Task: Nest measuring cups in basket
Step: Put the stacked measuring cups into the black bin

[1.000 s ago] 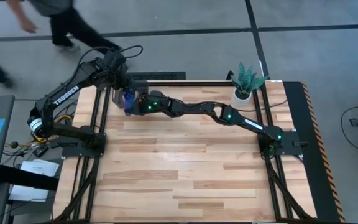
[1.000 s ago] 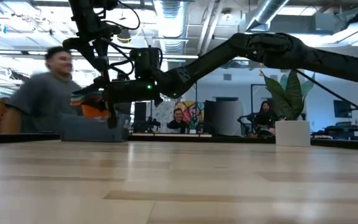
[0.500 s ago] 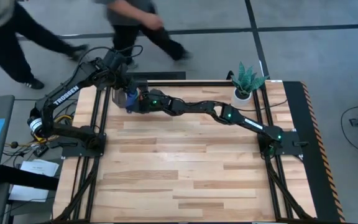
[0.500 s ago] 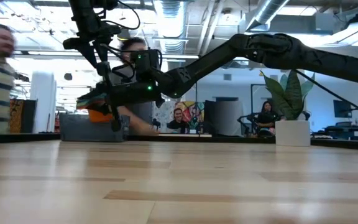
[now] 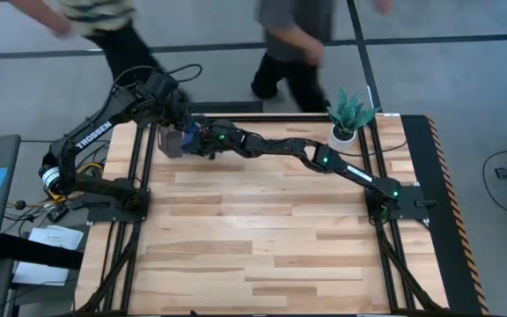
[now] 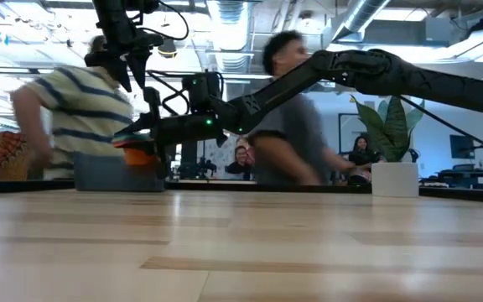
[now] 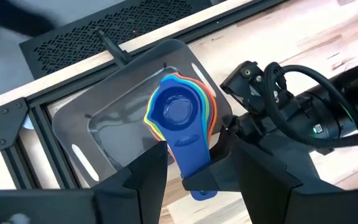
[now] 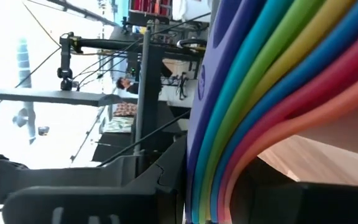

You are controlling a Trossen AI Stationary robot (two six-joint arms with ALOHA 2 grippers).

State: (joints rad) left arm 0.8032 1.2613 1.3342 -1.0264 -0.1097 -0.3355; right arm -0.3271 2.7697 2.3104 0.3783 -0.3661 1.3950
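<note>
While stretched across far table edge, right pincer (image 5: 194, 138) clamped on handles of nested stack of coloured plastic measuring cups (image 7: 180, 113), blue on top, orange lowest. Stack held over small dark grey rectangular basket (image 7: 104, 118) at table's far left corner. Left pincer (image 5: 176, 123) hovering just above basket, fingers (image 7: 143, 186) spread wide, empty.

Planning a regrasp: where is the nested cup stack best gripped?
By the fanned flat handles, as the right hand does now, coming from the handle side, level. The round bowls sit over the basket, awkward to pinch.
</note>
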